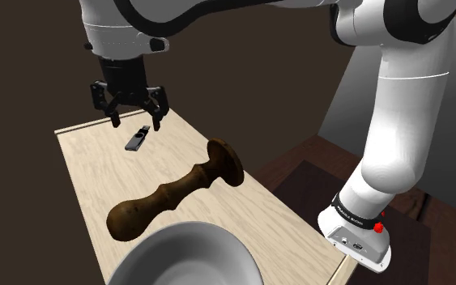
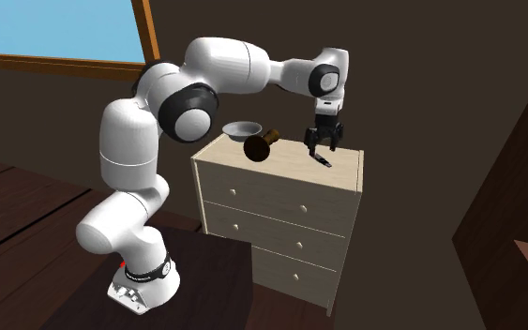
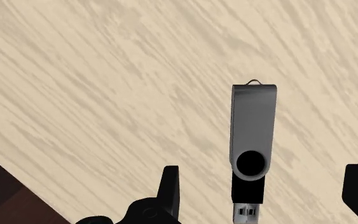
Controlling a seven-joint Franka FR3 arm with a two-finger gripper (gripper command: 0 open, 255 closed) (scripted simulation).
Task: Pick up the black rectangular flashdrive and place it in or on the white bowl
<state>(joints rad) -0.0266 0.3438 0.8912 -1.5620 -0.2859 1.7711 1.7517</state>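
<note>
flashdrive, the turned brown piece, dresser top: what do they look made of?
Flashdrive: the grey swivel cover has a soft sheen and is likely brushed metal. The black body is matte, probably plastic.
Turned brown piece: dark wood, with glossy highlights that suggest varnish.
Dresser top: pale wood look with streaky grain and a matte finish. It could be solid wood, veneer or laminate.

Shoulder close over dresser [image 1: 88, 174]; second exterior far, seemingly side-on; wrist down.

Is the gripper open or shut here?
Open. In the wrist view the gripper has its fingers wide apart, the flash drive lying on the dresser top between them, touched by neither.
</note>
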